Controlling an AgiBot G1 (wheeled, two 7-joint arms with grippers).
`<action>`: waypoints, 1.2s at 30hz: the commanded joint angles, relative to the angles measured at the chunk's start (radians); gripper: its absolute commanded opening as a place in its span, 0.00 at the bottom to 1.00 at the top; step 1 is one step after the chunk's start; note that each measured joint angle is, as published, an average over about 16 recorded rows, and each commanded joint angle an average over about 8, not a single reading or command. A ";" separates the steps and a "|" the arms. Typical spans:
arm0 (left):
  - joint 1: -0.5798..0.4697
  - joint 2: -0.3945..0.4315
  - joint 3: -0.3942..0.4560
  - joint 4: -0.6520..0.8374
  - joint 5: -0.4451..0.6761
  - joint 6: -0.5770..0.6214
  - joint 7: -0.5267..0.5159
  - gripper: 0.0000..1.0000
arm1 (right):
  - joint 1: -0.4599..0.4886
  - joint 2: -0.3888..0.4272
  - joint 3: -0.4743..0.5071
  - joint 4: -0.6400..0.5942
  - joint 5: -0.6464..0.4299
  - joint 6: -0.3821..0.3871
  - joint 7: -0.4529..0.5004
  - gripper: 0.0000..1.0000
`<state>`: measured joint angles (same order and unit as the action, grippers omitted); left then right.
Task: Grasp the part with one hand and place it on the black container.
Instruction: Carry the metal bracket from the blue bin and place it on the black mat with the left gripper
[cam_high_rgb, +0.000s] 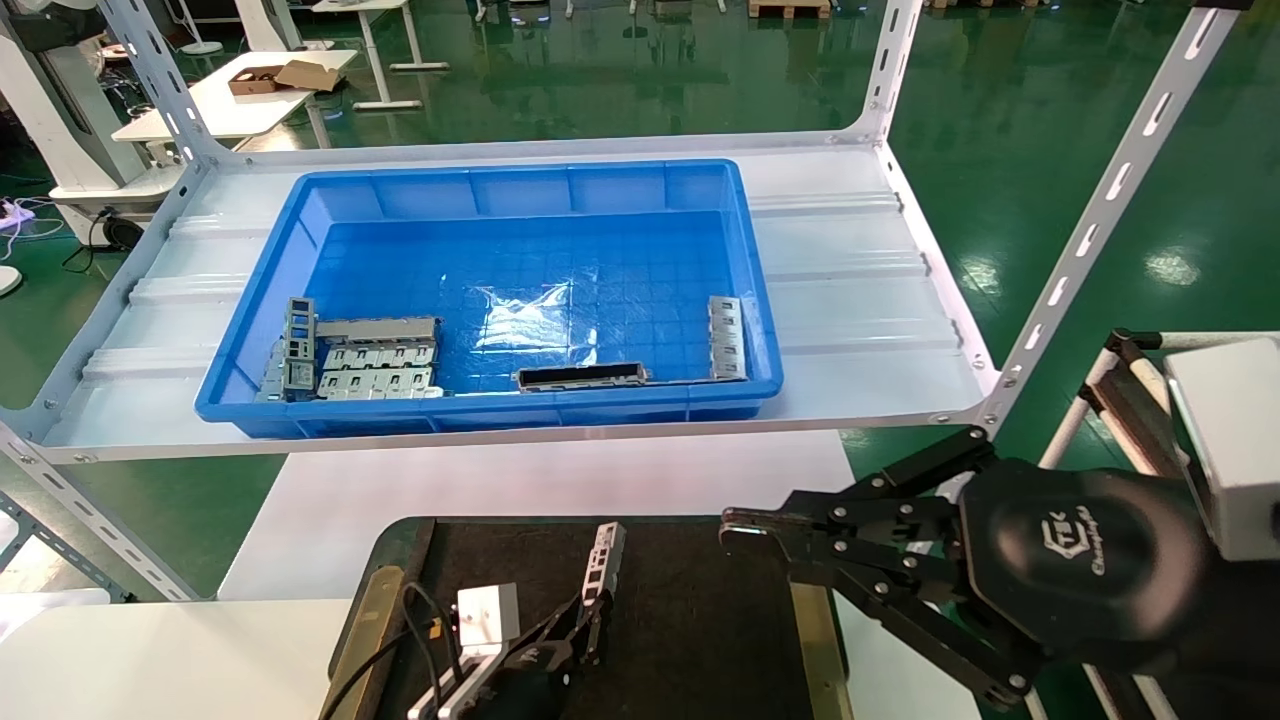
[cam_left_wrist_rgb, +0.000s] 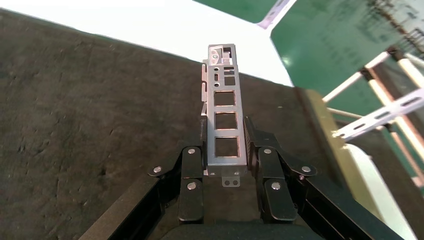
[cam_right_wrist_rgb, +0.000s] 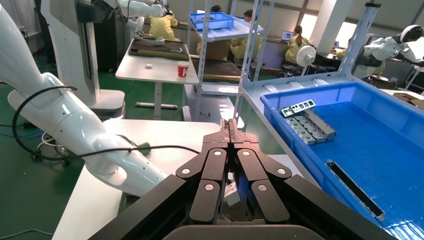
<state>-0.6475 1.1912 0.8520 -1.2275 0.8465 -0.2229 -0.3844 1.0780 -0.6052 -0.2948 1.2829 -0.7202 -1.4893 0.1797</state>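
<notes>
The part (cam_high_rgb: 604, 562), a slim light-grey ladder-like bar with rectangular cut-outs, is held at one end by my left gripper (cam_high_rgb: 592, 612), low over the black container (cam_high_rgb: 700, 620). In the left wrist view the part (cam_left_wrist_rgb: 225, 109) sits between the black fingers (cam_left_wrist_rgb: 256, 150), which are shut against its two sides, with the container's dark mat (cam_left_wrist_rgb: 75, 100) beneath. My right gripper (cam_high_rgb: 735, 530) is shut and empty, hovering at the container's right side; in the right wrist view its jaws (cam_right_wrist_rgb: 230, 125) are pressed together.
A big blue crate (cam_high_rgb: 480, 402) on the shelf behind holds flat grey plates (cam_high_rgb: 375, 370), a long bar with a black face (cam_high_rgb: 580, 377) and more ladder-like bars (cam_high_rgb: 727, 335). White shelf posts (cam_high_rgb: 1090, 230) rise at the right. The crate (cam_right_wrist_rgb: 300, 145) shows in the right wrist view.
</notes>
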 joint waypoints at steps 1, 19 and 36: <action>-0.014 0.021 0.022 0.019 -0.017 -0.037 0.008 0.00 | 0.000 0.000 0.000 0.000 0.000 0.000 0.000 0.00; -0.151 0.045 0.241 0.060 -0.319 -0.190 0.176 0.00 | 0.000 0.000 -0.001 0.000 0.001 0.000 -0.001 0.00; -0.148 0.073 0.241 0.091 -0.299 -0.209 0.178 0.04 | 0.000 0.001 -0.002 0.000 0.001 0.001 -0.001 0.08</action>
<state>-0.7943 1.2634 1.0917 -1.1370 0.5494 -0.4302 -0.2077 1.0785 -0.6043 -0.2969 1.2828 -0.7188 -1.4885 0.1787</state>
